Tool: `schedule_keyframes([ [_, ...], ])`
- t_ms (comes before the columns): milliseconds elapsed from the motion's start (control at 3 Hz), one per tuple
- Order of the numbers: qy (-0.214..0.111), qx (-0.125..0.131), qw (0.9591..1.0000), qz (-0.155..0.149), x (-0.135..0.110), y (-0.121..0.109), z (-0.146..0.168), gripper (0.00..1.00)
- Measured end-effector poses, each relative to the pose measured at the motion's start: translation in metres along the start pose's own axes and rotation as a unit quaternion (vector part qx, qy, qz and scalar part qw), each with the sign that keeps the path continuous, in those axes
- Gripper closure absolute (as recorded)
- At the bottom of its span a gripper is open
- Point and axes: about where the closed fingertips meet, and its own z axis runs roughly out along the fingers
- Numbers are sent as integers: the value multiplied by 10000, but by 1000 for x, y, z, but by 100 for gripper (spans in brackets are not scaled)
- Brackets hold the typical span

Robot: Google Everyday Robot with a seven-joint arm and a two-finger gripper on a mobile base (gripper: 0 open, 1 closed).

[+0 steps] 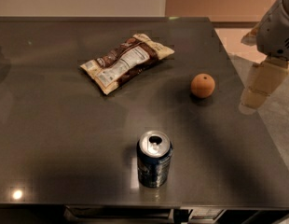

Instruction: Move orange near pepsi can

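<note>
The orange (202, 85) is sitting on the dark surface (51, 139), right of a snack bag (127, 62) and well apart from the upright pepsi can (154, 158) near the front edge. The end effector (258, 84) is hanging by the right edge, apart from the orange; it is wide open.

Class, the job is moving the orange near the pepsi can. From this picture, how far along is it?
Done: nothing yet; the orange lies apart from the upright pepsi can. In hand: the hand hangs beside the table, right of the orange, not touching it. Left: grasp, carry, set down beside the can.
</note>
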Motion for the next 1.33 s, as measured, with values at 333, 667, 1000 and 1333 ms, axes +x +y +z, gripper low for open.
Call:
schedule_keyframes([
  [333, -99, -46, 9999, 81, -3, -23, 20, 0],
  [667, -333, -106, 9992, 204, -6, -48, 45, 0],
  [1000, -495, -190, 9981, 329, -12, -67, 76, 0],
  [1333, -571, -403, 9965, 467, -17, -78, 109, 0],
])
